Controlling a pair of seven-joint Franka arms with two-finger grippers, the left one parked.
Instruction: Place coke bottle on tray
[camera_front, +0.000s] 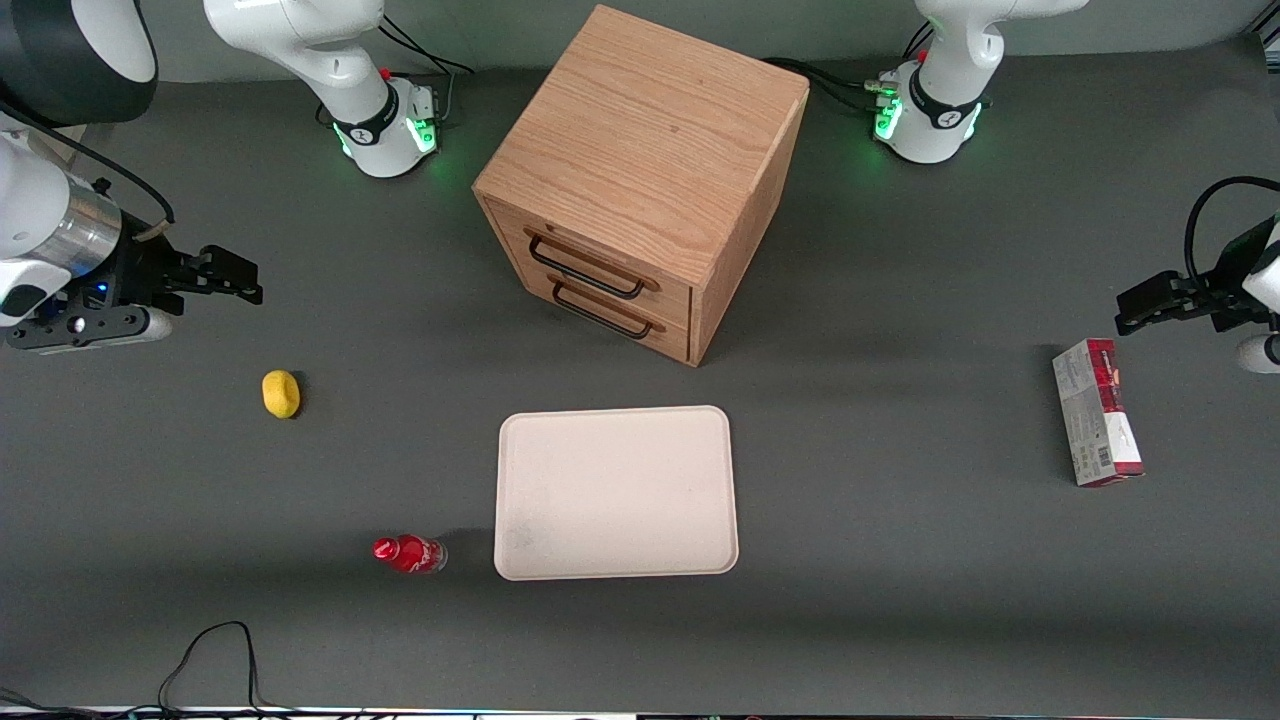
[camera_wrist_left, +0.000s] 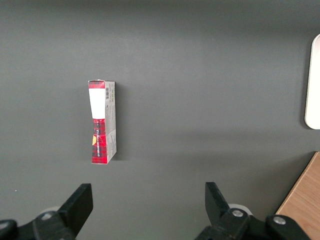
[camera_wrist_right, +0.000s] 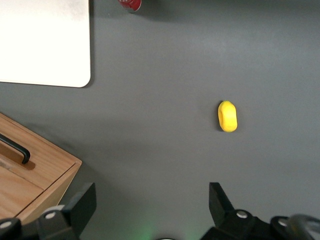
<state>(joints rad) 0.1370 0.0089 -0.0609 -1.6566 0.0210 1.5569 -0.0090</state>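
Wooden cabinet (camera_front: 640, 180) mid-table; yellow lump (camera_front: 281, 393) toward working arm's end; carton (camera_front: 1096, 412) toward parked arm's.

Red-capped, red-labelled coke bottle (camera_front: 409, 553), cream-white tray (camera_front: 616, 493), yellow lump (camera_front: 281, 393), red-and-white carton (camera_front: 1096, 412), oak-grain cabinet (camera_front: 640, 175), black gripper (camera_front: 245, 280) above dark grey table (camera_front: 900, 330)

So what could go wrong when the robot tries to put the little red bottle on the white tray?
The coke bottle is small and stands close beside the tray, so the open gripper, which hangs far off near the working arm's end of the table, could knock it over while closing in. A toppled bottle might roll. The yellow lump lies roughly between the gripper and the bottle, so a low approach could bump it. The tray's low rim could also catch the bottle's base if it is carried too low.
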